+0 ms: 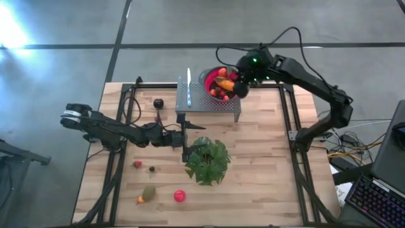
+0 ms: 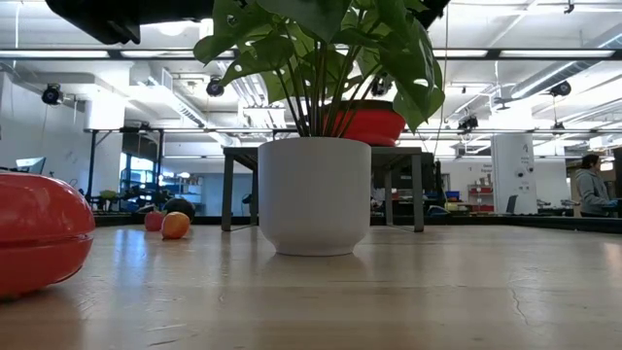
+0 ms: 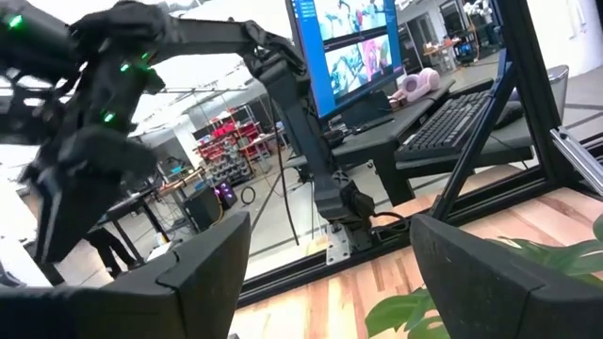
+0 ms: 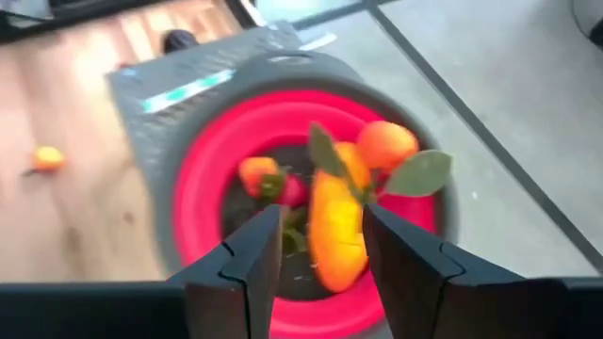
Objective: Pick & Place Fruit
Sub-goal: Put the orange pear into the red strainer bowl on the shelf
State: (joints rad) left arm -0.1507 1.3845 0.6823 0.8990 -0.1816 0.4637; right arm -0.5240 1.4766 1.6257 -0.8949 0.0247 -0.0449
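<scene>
A red bowl (image 1: 212, 79) stands on a grey perforated stand (image 1: 209, 104) at the table's far side. It holds several fruits: a yellow-orange oblong one (image 4: 337, 226), an orange round one (image 4: 386, 146) and a red one (image 4: 259, 176). My right gripper (image 4: 325, 254) hangs open above the bowl (image 4: 203, 179), and the oblong fruit lies below the gap. More fruit lies on the table: a dark round one (image 1: 158, 103), a small red one (image 1: 137, 164), an olive-green one (image 1: 148, 193) and a red one (image 1: 180, 196). My left gripper (image 3: 325, 282) is open and holds nothing, left of the plant.
A green leafy plant (image 1: 207, 161) in a white pot (image 2: 314, 194) stands mid-table, right beside my left gripper (image 1: 185, 136). A knife-like thing (image 1: 188, 85) lies on the stand's left part. Black frame rails (image 1: 288, 120) run along the table's sides.
</scene>
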